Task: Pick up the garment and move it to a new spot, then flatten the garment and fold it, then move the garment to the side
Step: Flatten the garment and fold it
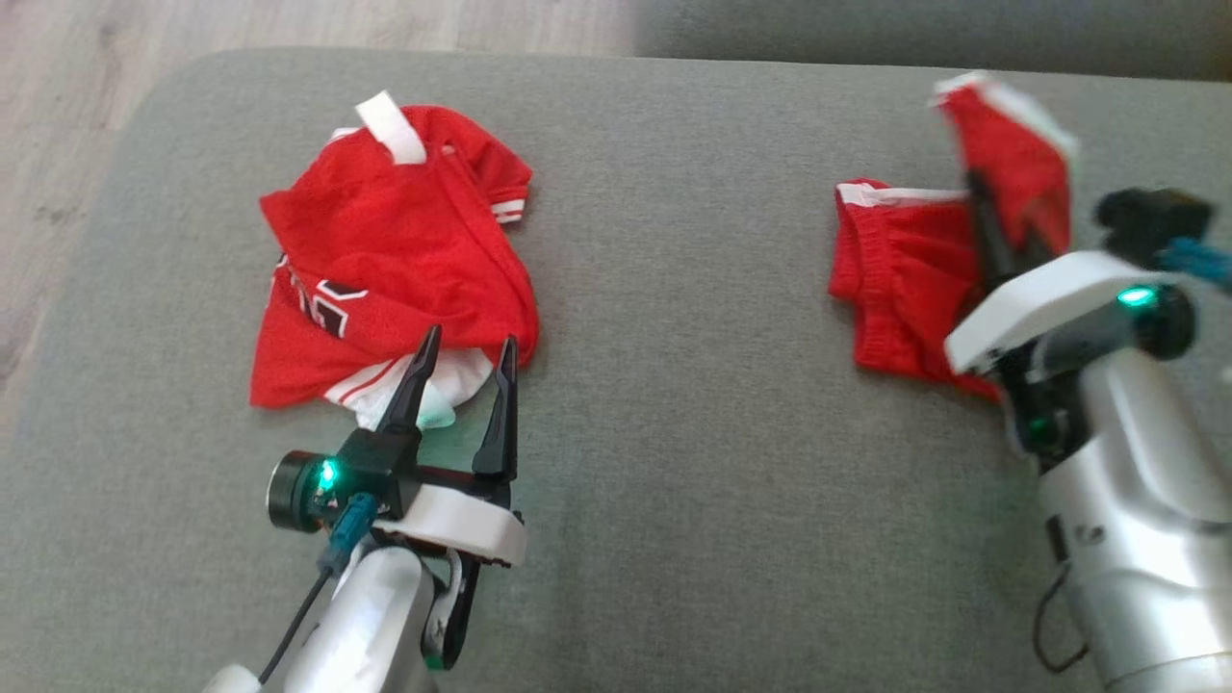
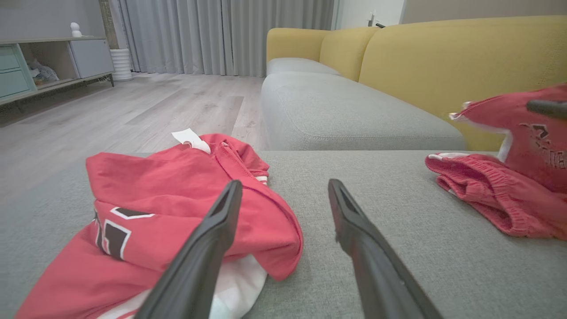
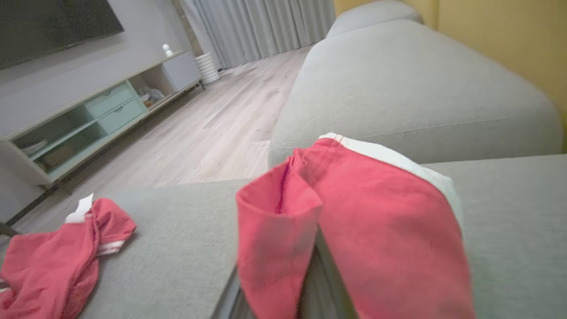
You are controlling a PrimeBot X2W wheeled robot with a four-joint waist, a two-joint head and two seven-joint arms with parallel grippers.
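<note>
Two red garments lie on the grey cushion (image 1: 674,404). A crumpled red jersey (image 1: 385,241) with white trim and a black print sits at the left. My left gripper (image 1: 471,337) is open at its near edge, fingers to either side of the hem, and the left wrist view shows the same gripper (image 2: 284,183) and jersey (image 2: 168,190). Red shorts (image 1: 905,279) with white trim lie at the right. My right gripper (image 1: 1001,226) is shut on them and holds one part raised. In the right wrist view the lifted shorts (image 3: 376,221) drape over and partly hide the fingers.
The cushion's rounded left edge drops to a wooden floor (image 1: 58,144). Behind it are another grey seat (image 2: 345,110) and a yellow sofa back (image 2: 443,53). Bare cushion lies between the two garments. A TV cabinet (image 3: 88,119) stands across the room.
</note>
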